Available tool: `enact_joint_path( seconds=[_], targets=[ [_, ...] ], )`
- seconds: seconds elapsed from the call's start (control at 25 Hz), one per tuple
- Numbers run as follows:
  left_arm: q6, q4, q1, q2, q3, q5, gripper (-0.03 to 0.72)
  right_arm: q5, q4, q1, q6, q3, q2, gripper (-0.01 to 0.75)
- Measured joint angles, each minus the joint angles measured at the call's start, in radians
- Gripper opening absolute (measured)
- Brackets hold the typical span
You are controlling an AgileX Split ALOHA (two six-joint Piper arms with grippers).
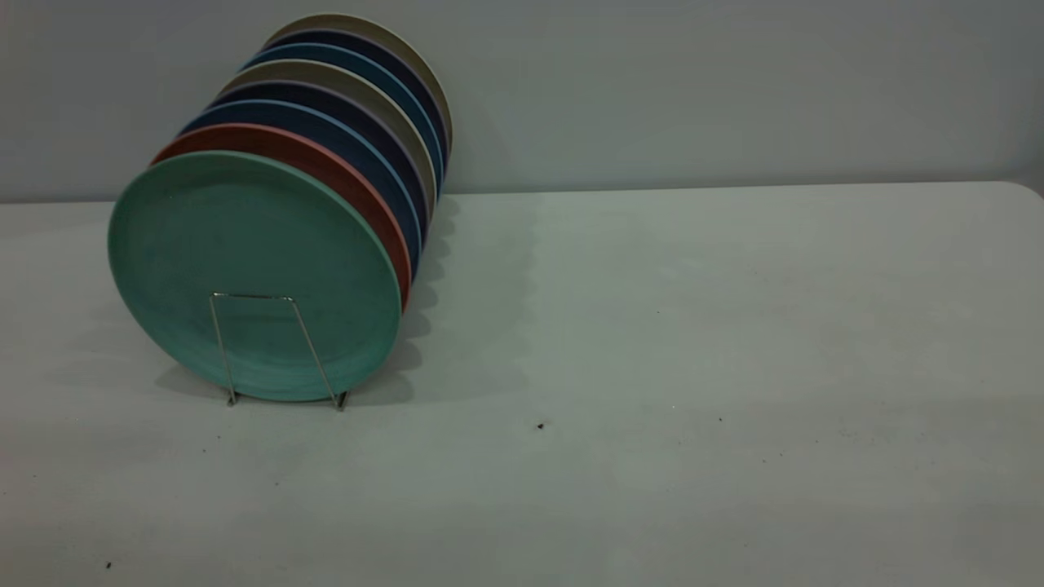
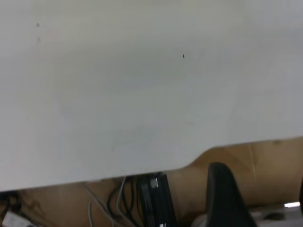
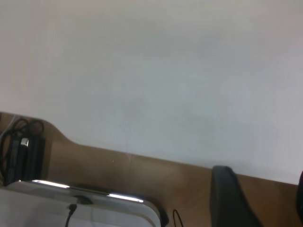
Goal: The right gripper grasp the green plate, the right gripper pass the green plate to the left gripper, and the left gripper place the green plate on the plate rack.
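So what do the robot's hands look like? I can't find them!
They barely show. Each wrist camera catches a sliver of one finger at the right edge and one dark, black, smooth finger that narrows toward a rounded tip: the left gripper and the right gripper. No markings show on them. The front camera shows no arms at all.

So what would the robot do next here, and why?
Probably nothing more than staying parked. The green plate already stands upright at the front of the plate rack, ahead of the other plates, and neither arm appears over the table, so the job looks finished.
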Motion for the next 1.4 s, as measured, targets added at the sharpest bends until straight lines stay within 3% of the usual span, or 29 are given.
enact_joint_path(
  seconds=[0.36,0.68,0.92,1.4],
  targets=[
    [0.000,0.000,0.000,-0.100,0.000,0.002,0.406,0.000,0.001,-0.001,0.001,0.000,-0.008,0.365],
    [0.001,0.000,0.003,-0.118,0.000,0.003,0.406,0.003,0.009,-0.142,0.003,0.000,-0.292,0.365],
    [0.002,0.000,0.050,-0.169,0.000,0.003,0.406,0.015,0.010,-0.146,0.003,0.000,-0.410,0.365],
    [0.002,0.000,0.060,-0.287,0.000,0.010,0.406,0.014,0.011,-0.146,0.003,0.000,-0.410,0.365]
  ],
)
